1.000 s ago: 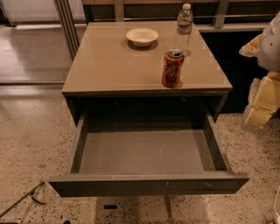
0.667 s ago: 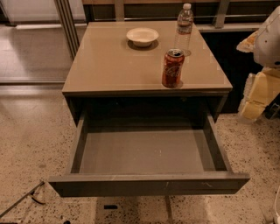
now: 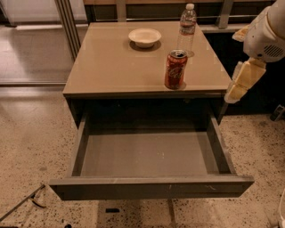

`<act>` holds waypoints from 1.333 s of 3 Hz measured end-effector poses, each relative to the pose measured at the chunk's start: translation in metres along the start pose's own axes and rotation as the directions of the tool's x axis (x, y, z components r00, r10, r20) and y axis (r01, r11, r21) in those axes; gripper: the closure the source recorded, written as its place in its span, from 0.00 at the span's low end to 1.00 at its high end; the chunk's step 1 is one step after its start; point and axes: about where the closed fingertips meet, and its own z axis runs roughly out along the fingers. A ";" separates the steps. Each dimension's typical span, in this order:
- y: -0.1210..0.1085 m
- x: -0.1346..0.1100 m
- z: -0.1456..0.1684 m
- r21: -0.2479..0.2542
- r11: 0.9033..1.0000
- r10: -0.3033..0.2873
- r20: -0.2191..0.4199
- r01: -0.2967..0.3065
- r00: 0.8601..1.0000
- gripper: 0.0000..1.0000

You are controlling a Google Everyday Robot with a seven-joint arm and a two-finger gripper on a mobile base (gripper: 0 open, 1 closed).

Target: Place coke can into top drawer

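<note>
Camera view: hand (image 3: 243, 81) right of cylindrical coke can (image 3: 175, 69) (glossy)

A glossy tan worktop (image 3: 111, 62) shows a pale sheen at the centre of a room floored in speckled terrazzo (image 3: 31, 133). Metal poles (image 3: 67, 22) rise at the back left, where a smoother, brighter floor strip (image 3: 26, 53) runs toward a lit wall. A dark rail (image 3: 151, 11) with pale uprights crosses behind the worktop. A thin cable (image 3: 22, 202) trails across the terrazzo at lower left. The robot's pincer (image 3: 235, 91) hangs just off the worktop's right edge, against deep shadow.
</note>
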 end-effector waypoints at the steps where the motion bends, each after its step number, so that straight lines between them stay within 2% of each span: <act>1: -0.037 -0.011 0.034 0.024 1.000 0.000 0.099 -0.003 0.995 0.00; 2: -0.064 -0.025 0.066 0.015 0.999 0.038 0.218 -0.043 0.975 0.00; 3: -0.078 -0.039 0.091 -0.023 0.996 0.090 0.325 -0.087 0.941 0.00; 4: -0.080 -0.056 0.111 -0.071 0.992 0.128 0.407 -0.109 0.904 0.00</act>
